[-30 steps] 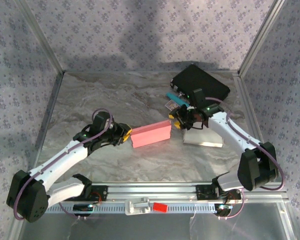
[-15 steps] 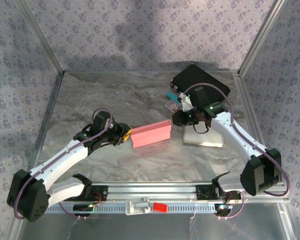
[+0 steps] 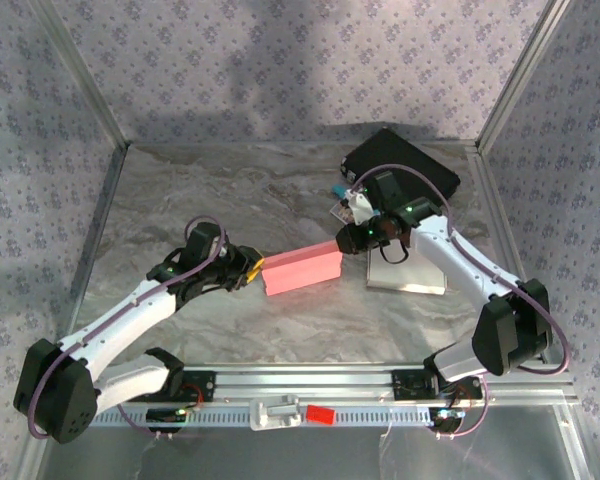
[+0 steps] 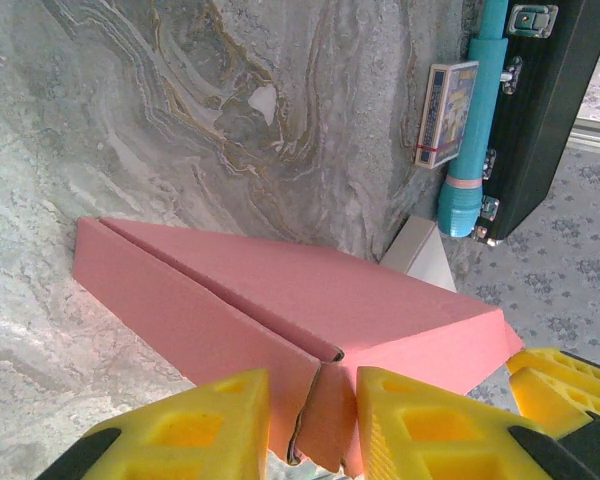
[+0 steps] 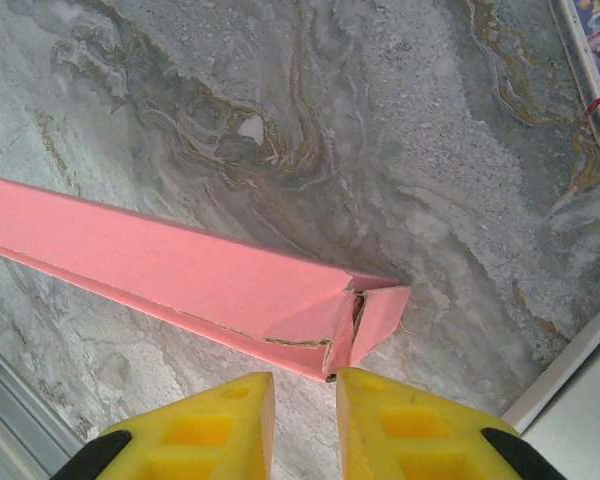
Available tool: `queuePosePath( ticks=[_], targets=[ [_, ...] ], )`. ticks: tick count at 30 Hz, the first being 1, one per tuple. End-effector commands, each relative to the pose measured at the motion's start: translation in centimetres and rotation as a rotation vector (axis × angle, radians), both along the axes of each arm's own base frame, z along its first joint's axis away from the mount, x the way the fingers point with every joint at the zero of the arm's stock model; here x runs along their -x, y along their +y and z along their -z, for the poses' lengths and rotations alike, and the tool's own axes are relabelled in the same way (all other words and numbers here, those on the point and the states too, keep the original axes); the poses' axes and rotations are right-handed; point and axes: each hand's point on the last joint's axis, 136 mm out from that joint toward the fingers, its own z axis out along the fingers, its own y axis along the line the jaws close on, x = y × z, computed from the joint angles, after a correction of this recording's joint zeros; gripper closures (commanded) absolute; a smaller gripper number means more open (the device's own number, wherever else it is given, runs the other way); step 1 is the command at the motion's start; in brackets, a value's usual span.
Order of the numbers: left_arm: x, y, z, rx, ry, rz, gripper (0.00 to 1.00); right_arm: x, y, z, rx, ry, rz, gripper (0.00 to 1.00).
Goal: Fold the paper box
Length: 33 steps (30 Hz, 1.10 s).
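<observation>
Lilac flowered walls on three sides, metal posts at the corners. Below them a grey marbled table, veined in brown and white, matt, with a metal rail along the near edge. At the far right corner a black case with metal latches. Near the middle, slightly right, the pink box: long, flat, folded cardboard, lying askew with its right end farther away. Plain top face, one crease running its length in the left wrist view, a crumpled and slightly torn corner flap at the right end. Just right of it a white block, partly under the right arm. Beside the case a teal tube, and against that a small card pack with a red band. At the box's left end the left gripper, yellow fingers closed on the cardboard edge between them. At the right end the right gripper, fingers a narrow slit apart, the torn corner right at the tips; gripped or merely touched, cannot tell
</observation>
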Motion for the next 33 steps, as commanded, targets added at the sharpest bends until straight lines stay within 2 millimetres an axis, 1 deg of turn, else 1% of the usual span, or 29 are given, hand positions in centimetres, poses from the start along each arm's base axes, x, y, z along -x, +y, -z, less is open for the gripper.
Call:
queuePosePath(
  ticks=[1, 7, 13, 23, 27, 33],
  targets=[
    [0.3, 0.0, 0.3, -0.025, 0.030, 0.016, 0.72, -0.7, 0.3, -0.3, 0.017, -0.024, -0.013, 0.77],
    [0.2, 0.1, 0.3, -0.023, 0.030, 0.016, 0.72, -1.0, 0.2, 0.4, 0.042, -0.022, -0.011, 0.79],
    [0.2, 0.1, 0.3, -0.023, 0.031, 0.017, 0.72, -1.3, -0.2, 0.5, 0.070, -0.040, -0.003, 0.81],
    [0.1, 0.0, 0.3, -0.024, 0.032, 0.021, 0.72, -2.0, 0.3, 0.7, 0.072, -0.051, -0.012, 0.85],
    [0.1, 0.0, 0.3, -0.023, 0.033, 0.023, 0.72, -2.2, 0.3, 0.7, 0.083, -0.062, -0.007, 0.89],
    [0.0, 0.0, 0.3, -0.021, 0.032, 0.022, 0.72, -2.3, -0.1, 1.0, 0.115, -0.069, -0.002, 1.00]
  ],
)
